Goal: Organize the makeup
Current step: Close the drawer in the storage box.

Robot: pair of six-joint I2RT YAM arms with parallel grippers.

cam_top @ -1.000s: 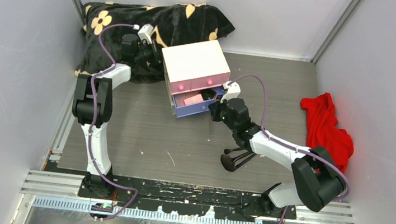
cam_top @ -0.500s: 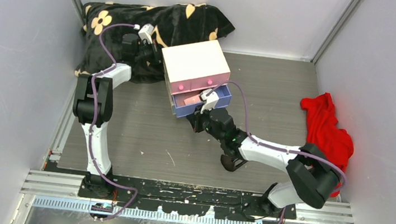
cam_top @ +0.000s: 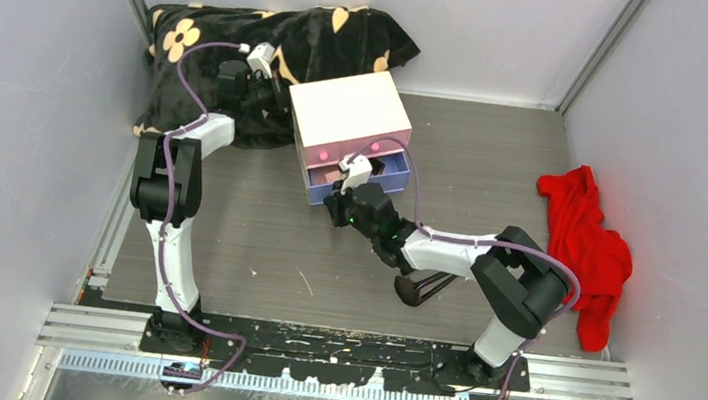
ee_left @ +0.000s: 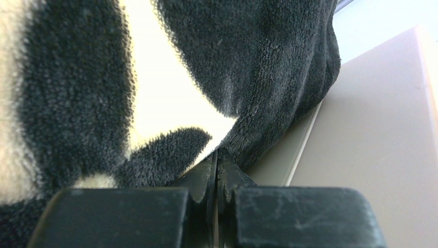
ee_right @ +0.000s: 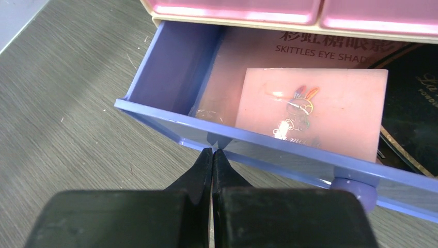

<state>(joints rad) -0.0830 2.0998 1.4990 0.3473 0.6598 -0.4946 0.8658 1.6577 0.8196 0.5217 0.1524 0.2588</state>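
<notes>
Right end effector (ee_right: 212, 155) pressed together, empty, tips right at the front wall of the open blue drawer (ee_right: 268, 152). Pink palette (ee_right: 315, 111) lies flat inside, just beyond that wall, its long side running across the fingers. Brushes (cam_top: 421, 286) lie on the counter (cam_top: 225, 236) under the right forearm. Left end effector (ee_left: 217, 168) pressed together against the black blanket (ee_left: 268, 77), farther off. Likely next: push the drawer shut, and the right arm is nearer.
</notes>
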